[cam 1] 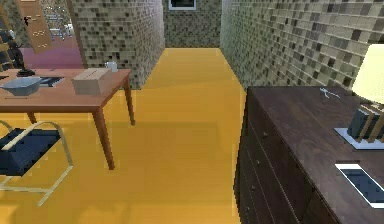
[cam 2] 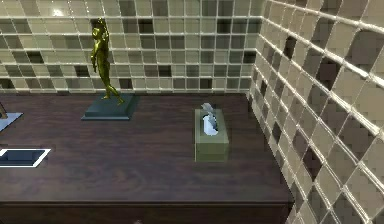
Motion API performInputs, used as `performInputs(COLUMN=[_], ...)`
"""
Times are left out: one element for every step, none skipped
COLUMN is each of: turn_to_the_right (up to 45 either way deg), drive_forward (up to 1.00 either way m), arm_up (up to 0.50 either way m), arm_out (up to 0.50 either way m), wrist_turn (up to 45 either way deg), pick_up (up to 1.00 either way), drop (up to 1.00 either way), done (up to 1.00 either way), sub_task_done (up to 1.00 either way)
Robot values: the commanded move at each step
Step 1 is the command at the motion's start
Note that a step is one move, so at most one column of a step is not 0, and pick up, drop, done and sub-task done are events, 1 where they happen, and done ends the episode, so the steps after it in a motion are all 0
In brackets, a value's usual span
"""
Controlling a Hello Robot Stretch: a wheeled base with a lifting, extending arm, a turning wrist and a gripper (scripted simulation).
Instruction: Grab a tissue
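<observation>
One olive tissue box [cam 2: 211, 137] is sitting on the dark dresser [cam 2: 130, 170], near its end at the arm side view's right, with a white tissue [cam 2: 209, 123] poking from its top. One golden statue [cam 2: 100, 60] is standing farther left, along the back edge.

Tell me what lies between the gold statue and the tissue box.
In the arm side view, the dark wooden top is bare between the gold statue and the tissue box.
</observation>
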Motion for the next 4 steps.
performInputs(turn_to_the_right=[0.0,0.0,0.0,0.0], drive_forward=[0.0,0.0,0.0,0.0], arm_up=[0.5,0.38,0.0,0.0], arm_out=[0.0,0.0,0.16,0.0], wrist_turn=[0.0,0.0,0.0,45.0], pick_up=[0.0,0.0,0.0,0.0], drop=[0.0,0.0,0.0,0.0], done=[0.0,0.0,0.0,0.0], sub_task_done=[0.0,0.0,0.0,0.0])
